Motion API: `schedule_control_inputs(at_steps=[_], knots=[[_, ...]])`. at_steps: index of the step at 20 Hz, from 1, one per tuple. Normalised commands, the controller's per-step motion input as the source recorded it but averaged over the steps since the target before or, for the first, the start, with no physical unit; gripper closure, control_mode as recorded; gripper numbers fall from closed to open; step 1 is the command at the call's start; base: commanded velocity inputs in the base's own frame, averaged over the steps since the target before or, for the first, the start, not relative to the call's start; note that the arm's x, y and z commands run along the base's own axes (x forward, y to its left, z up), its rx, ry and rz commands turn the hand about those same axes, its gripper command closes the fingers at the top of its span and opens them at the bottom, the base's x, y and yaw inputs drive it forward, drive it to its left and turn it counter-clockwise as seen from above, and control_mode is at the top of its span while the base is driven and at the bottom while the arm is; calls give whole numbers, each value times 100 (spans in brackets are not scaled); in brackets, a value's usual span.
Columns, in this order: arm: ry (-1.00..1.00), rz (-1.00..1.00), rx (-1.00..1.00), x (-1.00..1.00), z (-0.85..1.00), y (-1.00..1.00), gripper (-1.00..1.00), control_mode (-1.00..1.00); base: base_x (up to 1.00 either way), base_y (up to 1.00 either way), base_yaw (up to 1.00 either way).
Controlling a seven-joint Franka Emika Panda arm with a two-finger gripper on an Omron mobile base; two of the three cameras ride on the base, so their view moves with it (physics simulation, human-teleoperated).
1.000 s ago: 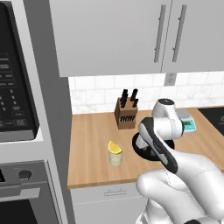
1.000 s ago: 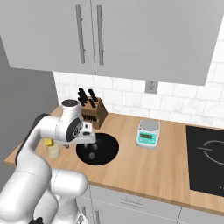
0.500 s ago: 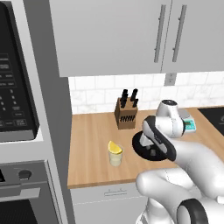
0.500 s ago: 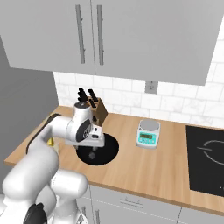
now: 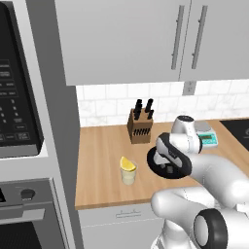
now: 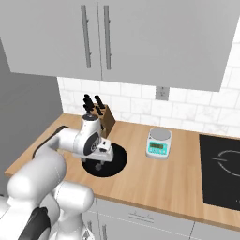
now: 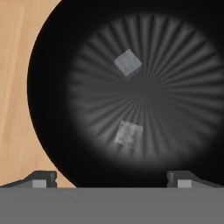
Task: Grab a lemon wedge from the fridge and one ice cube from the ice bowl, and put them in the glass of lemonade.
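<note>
Wooden counter [image 5: 102, 151] runs below pale upper cupboards [image 6: 93, 37] and a tiled wall, with an oven stack at the left and a dark hob [image 6: 220, 171] at the right.

Items noted on the counter: a knife block [image 5: 140, 127] against the wall, a small kitchen scale [image 6: 159, 142], the black ice bowl [image 6: 119, 161], and the glass of lemonade [image 5: 128, 175] standing just left of the bowl. The lemon wedge [image 5: 128, 164] already sits on top of the glass, so the fridge part of the task appears done.

The arm is bent low over the bowl, with the pincer [image 7: 111, 177] pointing straight down into it. From the hand camera, its two tips stand wide apart with nothing between them: released and empty. Two ice cubes lie on the ribbed bowl floor, well apart from each other: the near cube [image 7: 129, 134] just ahead of the tips and slightly off the midline, the far cube [image 7: 127, 63] beyond the bowl's centre.

Assessment: the step in hand is the ice pickup. The next move calls for descending on the near cube, centring it between the tips, and squaring the tips to its faces, since the cube lies turned. A slick cube may skate away if pinched off-centre.
</note>
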Motion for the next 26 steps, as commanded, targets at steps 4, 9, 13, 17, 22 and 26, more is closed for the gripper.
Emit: schedule_control_inputs(at_steps=[4, 9, 13, 17, 22, 26], knots=[[-1, -4, 0, 6, -14, 0, -100, -100, 0, 0, 0], [-1, -1, 0, 7, -9, -1, -100, -100, 0, 0, 0], [-2, 0, 0, 31, -3, -13, -100, -100, 0, 0, 0], [0, 0, 0, 13, -15, -13, -100, -100, 0, 0, 0], [0, 0, 0, 0, -22, -15, -100, -100, 0, 0, 0], [0, 0, 0, 0, -6, -12, -100, -100, 0, 0, 0]])
